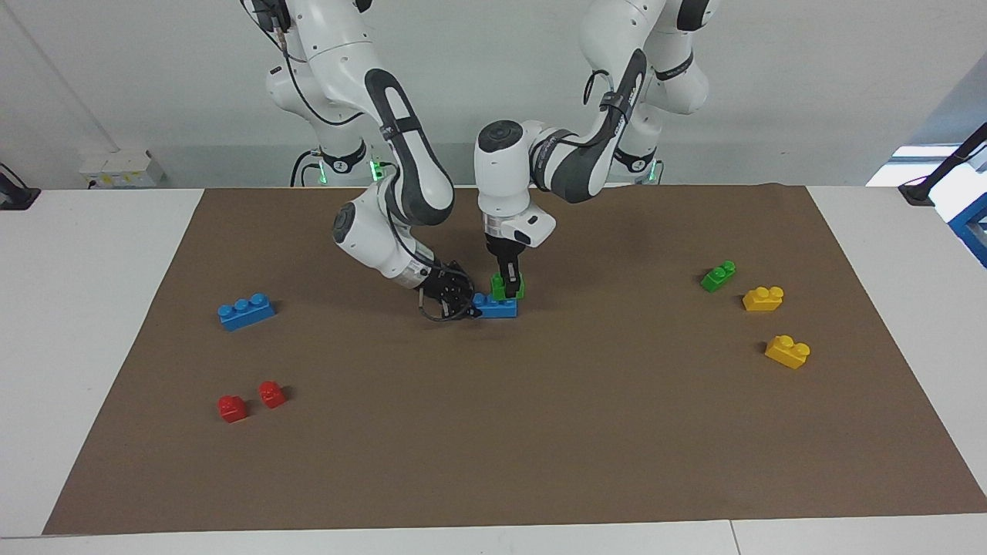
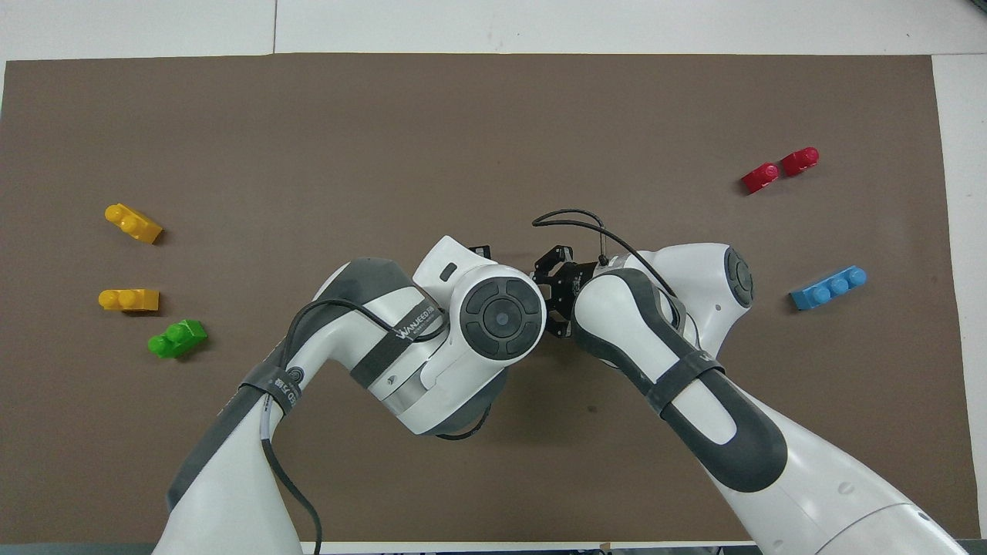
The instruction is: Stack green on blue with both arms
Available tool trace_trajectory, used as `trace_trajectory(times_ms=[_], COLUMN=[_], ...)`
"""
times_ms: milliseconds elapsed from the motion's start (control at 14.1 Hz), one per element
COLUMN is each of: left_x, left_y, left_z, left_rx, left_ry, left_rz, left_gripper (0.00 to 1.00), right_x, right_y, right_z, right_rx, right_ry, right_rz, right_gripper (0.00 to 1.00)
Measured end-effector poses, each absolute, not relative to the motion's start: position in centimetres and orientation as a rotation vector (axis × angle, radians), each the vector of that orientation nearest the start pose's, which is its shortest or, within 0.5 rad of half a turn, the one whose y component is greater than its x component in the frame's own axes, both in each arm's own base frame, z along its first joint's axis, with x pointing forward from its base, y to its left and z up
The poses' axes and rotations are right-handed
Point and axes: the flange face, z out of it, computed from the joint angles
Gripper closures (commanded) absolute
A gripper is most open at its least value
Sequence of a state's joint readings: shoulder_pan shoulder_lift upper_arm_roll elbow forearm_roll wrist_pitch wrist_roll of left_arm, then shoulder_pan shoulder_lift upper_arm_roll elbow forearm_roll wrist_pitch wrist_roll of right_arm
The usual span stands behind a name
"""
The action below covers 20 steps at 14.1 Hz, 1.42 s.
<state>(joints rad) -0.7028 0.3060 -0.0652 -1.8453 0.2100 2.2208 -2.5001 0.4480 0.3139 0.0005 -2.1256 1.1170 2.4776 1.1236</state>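
Left tool [image 1: 508,287], pinching the green brick [image 1: 509,290] onto the blue brick [image 1: 496,306] at frame centre, with right tool [image 1: 463,304] clamped on its end: studs misaligned risk tilting or slipping on release.

My arms [image 1: 401,154] wear glossy white plastic shells with matt dark bands. Bricks [image 1: 245,311] are smooth, shiny plastic. Brown mat [image 1: 540,432] is matt, paper-like.

Green brick [image 1: 509,289] atop blue brick [image 1: 496,307]
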Motion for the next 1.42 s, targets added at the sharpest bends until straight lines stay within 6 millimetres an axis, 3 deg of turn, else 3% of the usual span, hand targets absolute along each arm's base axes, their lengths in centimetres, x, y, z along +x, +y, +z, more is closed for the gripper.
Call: trace_trajectory(times_ms=[567, 1418], left_x=[46.1, 46.3], left_y=[-44.5, -44.5], left_z=[35.9, 34.9], left_rx=[2.135, 2.211], left_ry=[2.191, 2.117], left_rz=[0.212, 0.212], left_gripper=[1.0, 1.0], right_x=[52.2, 52.2], right_y=[24.8, 24.8], right_z=[26.3, 26.4], right_rx=[-1.807, -1.805], right_ry=[1.826, 1.829], right_rz=[0.613, 0.609], right_gripper=[1.0, 1.0])
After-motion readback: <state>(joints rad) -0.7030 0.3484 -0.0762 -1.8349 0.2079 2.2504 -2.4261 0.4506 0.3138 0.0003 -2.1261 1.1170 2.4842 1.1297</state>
